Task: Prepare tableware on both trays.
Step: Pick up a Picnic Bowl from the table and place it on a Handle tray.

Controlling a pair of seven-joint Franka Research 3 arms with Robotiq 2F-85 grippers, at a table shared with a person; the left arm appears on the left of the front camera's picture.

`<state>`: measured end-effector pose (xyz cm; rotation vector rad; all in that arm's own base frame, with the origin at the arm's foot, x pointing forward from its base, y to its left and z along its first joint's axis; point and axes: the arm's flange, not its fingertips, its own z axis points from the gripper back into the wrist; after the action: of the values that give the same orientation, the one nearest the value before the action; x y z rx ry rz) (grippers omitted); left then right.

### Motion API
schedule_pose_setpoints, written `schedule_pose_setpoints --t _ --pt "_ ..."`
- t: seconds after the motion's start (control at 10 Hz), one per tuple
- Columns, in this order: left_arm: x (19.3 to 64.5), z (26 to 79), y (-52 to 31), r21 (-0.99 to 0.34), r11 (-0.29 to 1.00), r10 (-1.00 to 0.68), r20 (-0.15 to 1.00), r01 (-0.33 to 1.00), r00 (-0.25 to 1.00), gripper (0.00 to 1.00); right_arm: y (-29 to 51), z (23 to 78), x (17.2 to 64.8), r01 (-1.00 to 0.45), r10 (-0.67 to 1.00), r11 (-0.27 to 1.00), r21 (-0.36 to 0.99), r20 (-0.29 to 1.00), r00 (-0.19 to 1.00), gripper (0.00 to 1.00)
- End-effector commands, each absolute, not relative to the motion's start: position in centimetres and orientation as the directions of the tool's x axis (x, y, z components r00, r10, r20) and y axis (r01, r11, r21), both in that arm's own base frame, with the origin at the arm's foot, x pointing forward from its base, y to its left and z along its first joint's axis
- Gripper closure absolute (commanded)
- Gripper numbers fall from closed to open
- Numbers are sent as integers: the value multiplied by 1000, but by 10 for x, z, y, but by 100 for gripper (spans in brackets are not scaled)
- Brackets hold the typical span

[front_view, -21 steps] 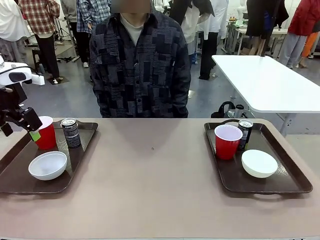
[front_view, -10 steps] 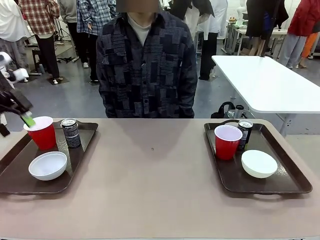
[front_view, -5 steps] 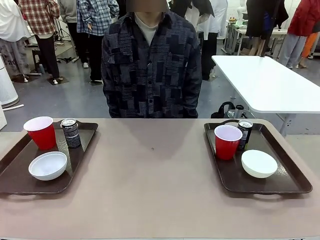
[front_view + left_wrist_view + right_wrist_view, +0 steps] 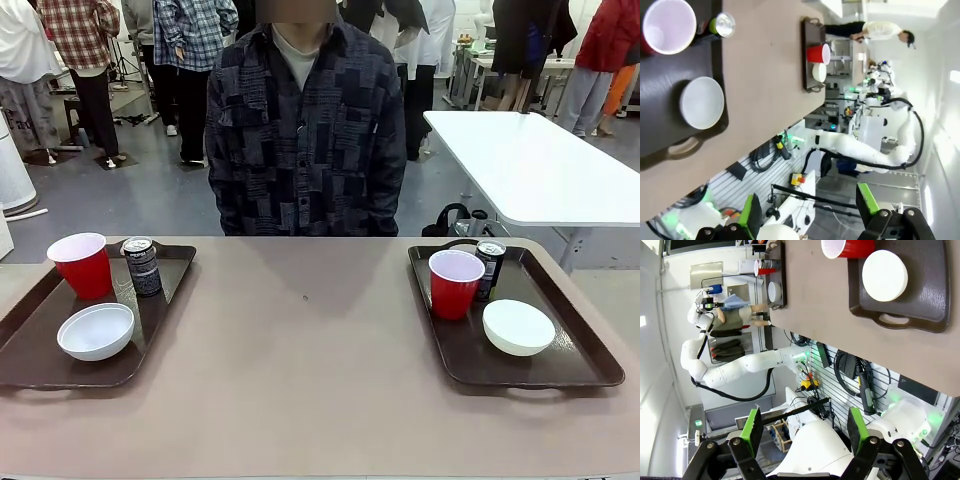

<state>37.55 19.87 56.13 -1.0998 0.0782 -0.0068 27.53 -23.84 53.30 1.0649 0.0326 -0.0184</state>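
Left tray [image 4: 160, 330]: dark brown, flat on counter, left side.
Left cup [image 4: 82, 264]: red, upright, tray's far corner.
Left can [image 4: 142, 265]: dark, upright, just beside cup.
Left bowl [image 4: 96, 331]: white, near end.
Right tray [image 4: 580, 350]: same type, right side.
Right cup [image 4: 455, 283]: red, upright.
Right can [image 4: 490, 268]: behind cup.
Right bowl [image 4: 518, 327]: white, near cup.

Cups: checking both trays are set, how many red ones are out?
2. One cup at the left tray's far corner; one on the right tray, beside its can.
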Motion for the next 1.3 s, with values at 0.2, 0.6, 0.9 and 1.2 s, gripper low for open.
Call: schedule_pose_setpoints --t 0.2,0.6,0.9,1.2 --pt "376 543 204 -824 562 -87 30 74 996 0 -237 533 274 29 1 478 878 -34 999 11" --pt "375 523 191 -718 678 -119 101 156 988 0 -237 533 274 29 1 478 878 -34 999 11" --pt "385 526 197 -732 669 -109 76 130 991 0 -237 533 274 29 1 478 878 -34 999 11" --pt "385 526 197 -732 669 -109 76 130 991 0 -237 533 274 29 1 478 878 -34 999 11"
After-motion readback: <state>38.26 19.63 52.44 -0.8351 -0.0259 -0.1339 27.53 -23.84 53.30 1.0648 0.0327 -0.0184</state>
